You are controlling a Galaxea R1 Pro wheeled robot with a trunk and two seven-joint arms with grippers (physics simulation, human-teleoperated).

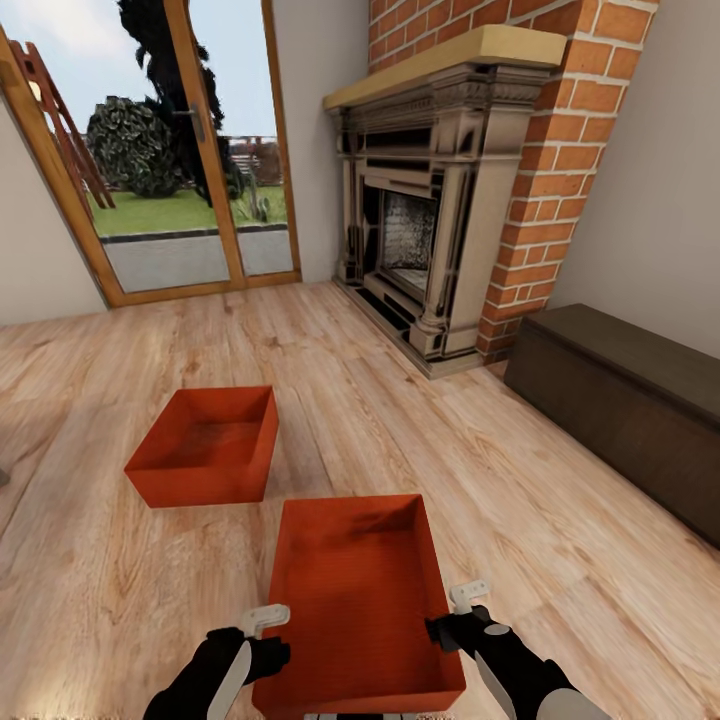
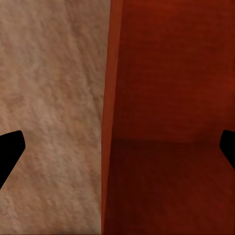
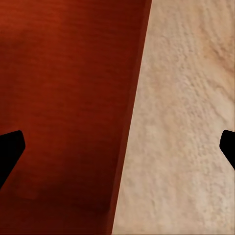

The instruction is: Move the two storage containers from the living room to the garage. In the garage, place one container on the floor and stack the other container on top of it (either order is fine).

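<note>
Two red-orange storage containers are in the living room, over its light wood-plank flooring. The near container [image 1: 358,590] lies straight in front of me, its long side running away from me. The other container [image 1: 205,445] sits further off to the left. My left gripper [image 1: 268,632] is open and straddles the near container's left wall [image 2: 108,98]. Its dark fingertips [image 2: 10,149] stand wide apart, one outside and one inside. My right gripper [image 1: 455,612] is open too, astride the right wall [image 3: 132,107].
A brick fireplace [image 1: 440,220] stands ahead on the right. A long dark brown chest [image 1: 620,400] runs along the right wall. Glazed wooden doors [image 1: 190,180] look out on a garden at the back left. Wood floor [image 1: 420,420] lies open between these.
</note>
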